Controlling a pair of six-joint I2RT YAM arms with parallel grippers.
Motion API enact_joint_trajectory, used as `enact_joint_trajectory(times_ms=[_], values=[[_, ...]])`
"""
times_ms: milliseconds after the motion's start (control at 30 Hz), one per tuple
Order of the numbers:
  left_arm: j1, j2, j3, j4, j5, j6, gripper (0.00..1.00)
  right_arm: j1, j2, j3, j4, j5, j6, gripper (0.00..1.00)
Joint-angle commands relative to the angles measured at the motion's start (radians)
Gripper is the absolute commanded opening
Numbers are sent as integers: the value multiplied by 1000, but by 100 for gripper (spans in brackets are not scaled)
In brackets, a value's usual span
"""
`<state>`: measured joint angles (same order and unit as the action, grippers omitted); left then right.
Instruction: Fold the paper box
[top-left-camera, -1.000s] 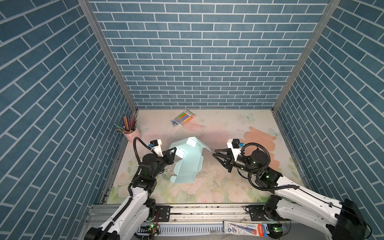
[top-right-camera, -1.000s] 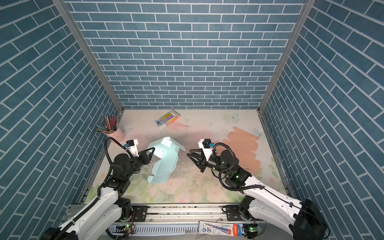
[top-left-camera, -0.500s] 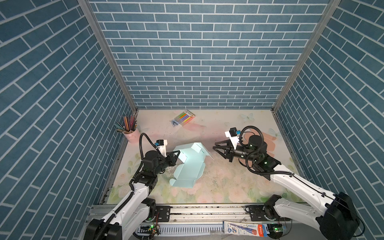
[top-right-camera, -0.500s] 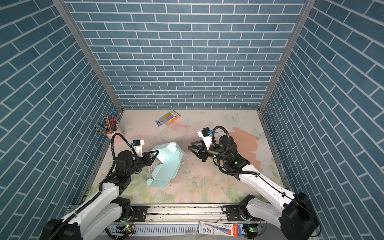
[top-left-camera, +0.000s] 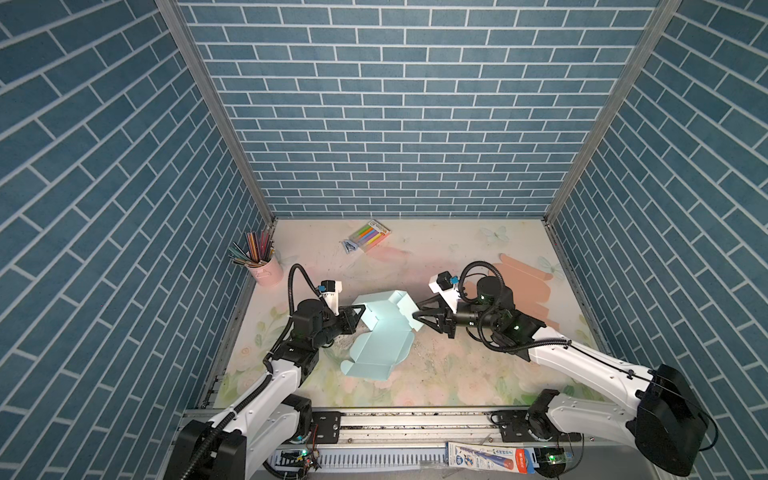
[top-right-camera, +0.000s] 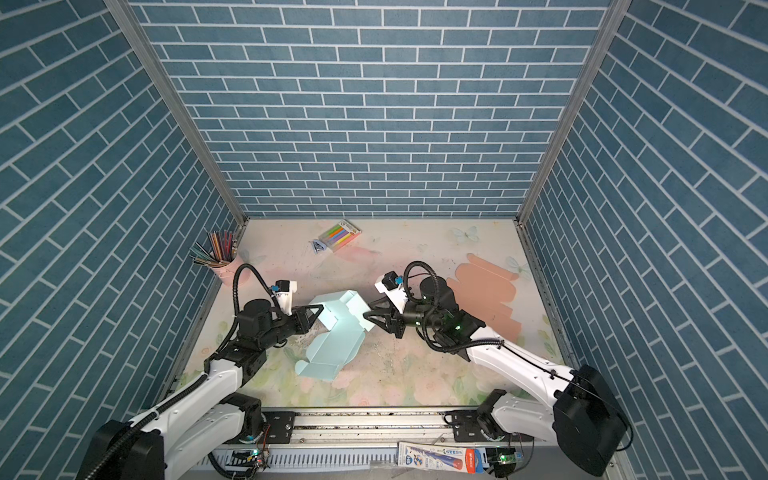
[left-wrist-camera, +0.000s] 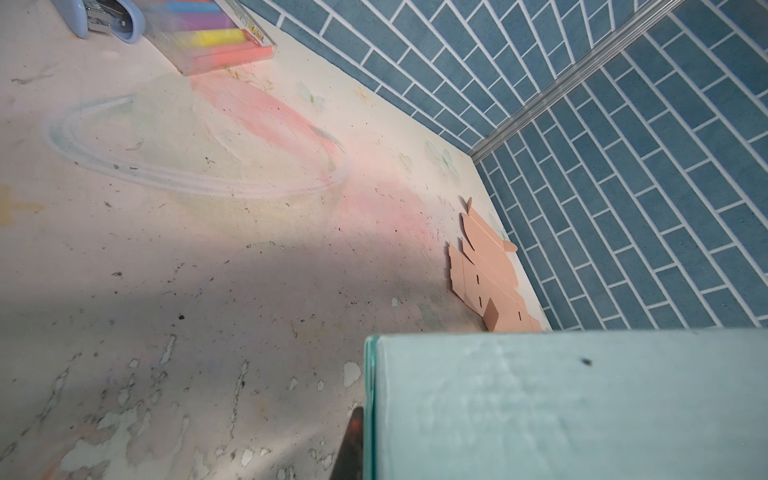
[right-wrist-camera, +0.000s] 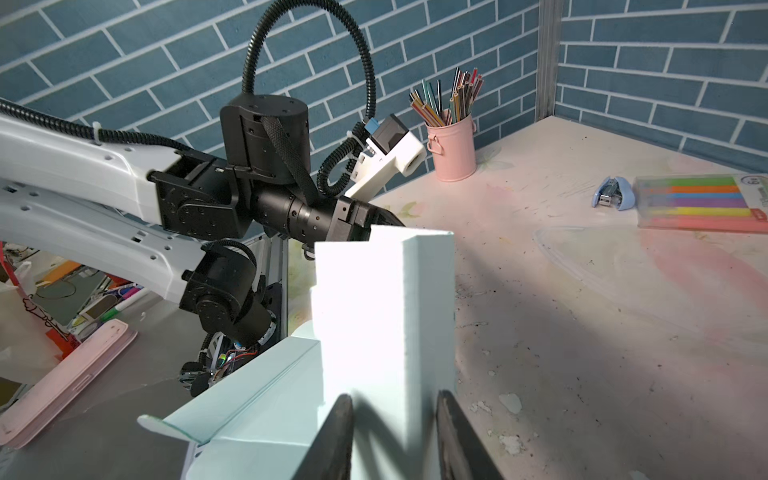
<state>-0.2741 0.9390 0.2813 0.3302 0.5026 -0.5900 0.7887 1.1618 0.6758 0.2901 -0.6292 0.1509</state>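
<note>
Middle of the floral-printed tabletop (top-left-camera: 457, 374), and there's the pale blue paper box (top-left-camera: 380, 349), half folded, sitting right between the two claws in both top views. Its long axis runs near to far, leaning a little right at the far end. The near end is held up off the table, while the far end is folded up off the surface and faces the back wall.

The left gripper (top-left-camera: 360, 308) is at the raised end's left edge, jaws pinched tight on the box. In the left wrist view one dark fingertip (left-wrist-camera: 353, 440) sits flush against the edge of a blue panel (left-wrist-camera: 561, 407).

Over on the right, the right gripper (top-left-camera: 417, 316) meets the raised end's right corner, jaws partly spread and not clamped. From the right wrist view, both black fingers (right-wrist-camera: 338, 436) stand apart with an upright panel (right-wrist-camera: 374, 311) in front of the gap. I cannot tell whether they touch it.

So it's one claw on each side of the raised far end, while the near end hangs clear of both.

Around the edges, a pink metal bucket of coloured pencils (top-left-camera: 264, 270) stands far left. A clear case of coloured markers (top-left-camera: 371, 235) and a small blue stapler (top-left-camera: 349, 246) lie by the back wall. A flat salmon cardboard blank (top-left-camera: 525, 286) lies to the right, behind the right arm.
</note>
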Motion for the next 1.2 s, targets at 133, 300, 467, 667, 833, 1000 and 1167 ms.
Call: enact_joint_trajectory(times_ms=[133, 300, 467, 667, 833, 1000, 1167], values=[[-15, 3, 37, 14, -10, 12, 2, 17, 1, 29, -16, 41, -76, 31], [-21, 8, 56, -15, -33, 23, 2, 66, 16, 69, -67, 122, -105, 29], [-31, 8, 69, -33, -61, 24, 2, 108, 46, 106, -109, 239, -110, 29], [-53, 12, 70, -37, -93, 18, 1, 137, 87, 143, -147, 346, -101, 29], [-71, 10, 77, -54, -135, -3, 1, 177, 131, 181, -178, 460, -88, 29], [-91, -4, 81, -58, -194, -33, 1, 185, 166, 196, -201, 515, -74, 30], [-132, -23, 108, -106, -284, -31, 1, 202, 188, 206, -231, 589, -64, 33]])
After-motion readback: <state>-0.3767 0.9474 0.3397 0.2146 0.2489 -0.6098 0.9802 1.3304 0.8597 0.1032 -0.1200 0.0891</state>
